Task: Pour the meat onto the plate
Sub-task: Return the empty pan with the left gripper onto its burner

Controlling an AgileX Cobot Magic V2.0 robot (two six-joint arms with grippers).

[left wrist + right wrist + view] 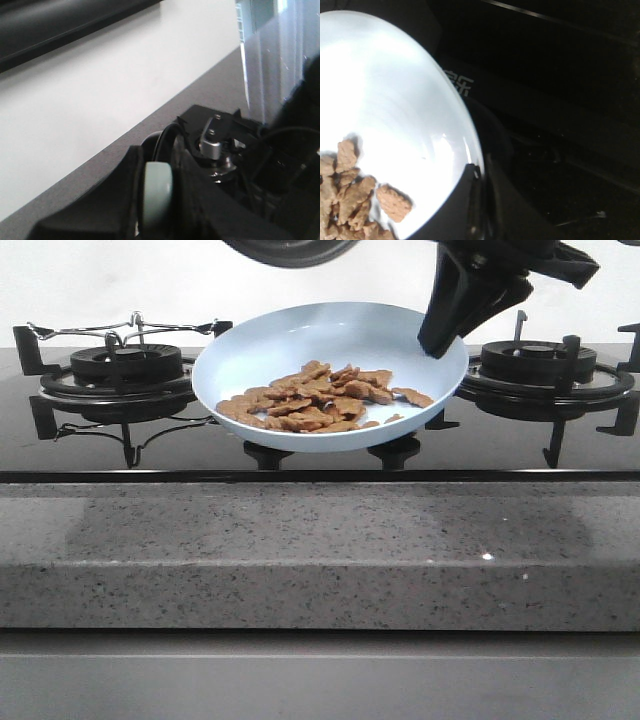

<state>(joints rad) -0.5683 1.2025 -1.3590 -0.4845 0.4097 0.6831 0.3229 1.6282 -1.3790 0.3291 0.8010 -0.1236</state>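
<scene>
Black stove, pale-blue plate holding meat, right tool gripping rim

Only one marking found: pale printed characters on the glossy black glass hob top, just beside the rim of the wide, shallow, round pale-blue plate in the right wrist view. Partly cut off by that rim and too blurred to read for certain; apparently Chinese script. Nothing legible in the front view or the left wrist view.
</scene>
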